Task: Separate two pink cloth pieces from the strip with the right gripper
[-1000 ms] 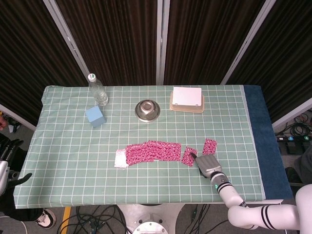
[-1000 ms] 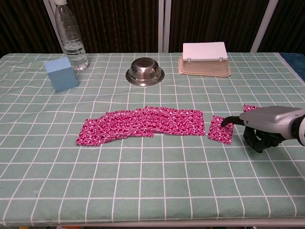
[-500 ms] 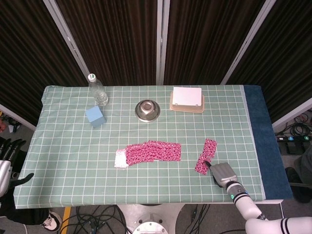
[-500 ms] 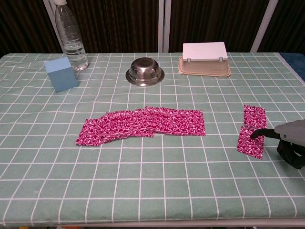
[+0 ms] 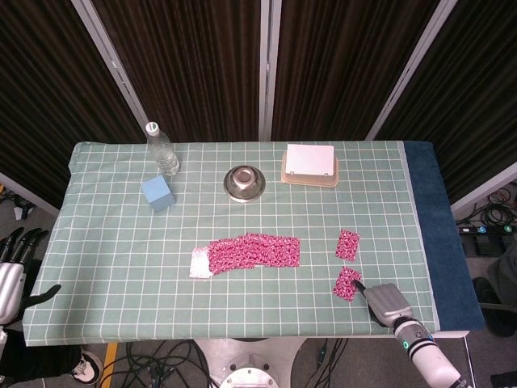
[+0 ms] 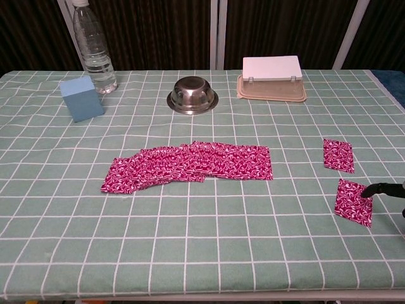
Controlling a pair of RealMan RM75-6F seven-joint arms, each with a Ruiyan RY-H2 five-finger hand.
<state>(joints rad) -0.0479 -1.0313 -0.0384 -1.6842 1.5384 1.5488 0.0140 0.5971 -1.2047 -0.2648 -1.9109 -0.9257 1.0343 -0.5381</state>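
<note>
The pink patterned cloth strip point(image 5: 254, 250) point(image 6: 190, 166) lies across the table's middle, a pale patch at its left end. Two small pink pieces lie apart from it on the right: one point(image 5: 347, 242) point(image 6: 338, 155) further back, the other point(image 5: 347, 283) point(image 6: 353, 202) nearer the front edge. My right hand point(image 5: 386, 301) is at the front right with one dark fingertip point(image 6: 378, 189) touching the nearer piece's right corner and the other fingers curled in. My left hand point(image 5: 14, 267) hangs off the table's left side, fingers spread, holding nothing.
A water bottle point(image 5: 162, 149) and a blue block point(image 5: 158, 194) stand at the back left. A metal bowl point(image 5: 245, 183) sits upside down at back centre, a lidded container point(image 5: 309, 164) to its right. The green checked tablecloth point(image 5: 121, 283) covers the table.
My right hand has pulled back toward the front right edge, dragging one pink piece away from the strip. That piece now lies apart from the other small piece.
</note>
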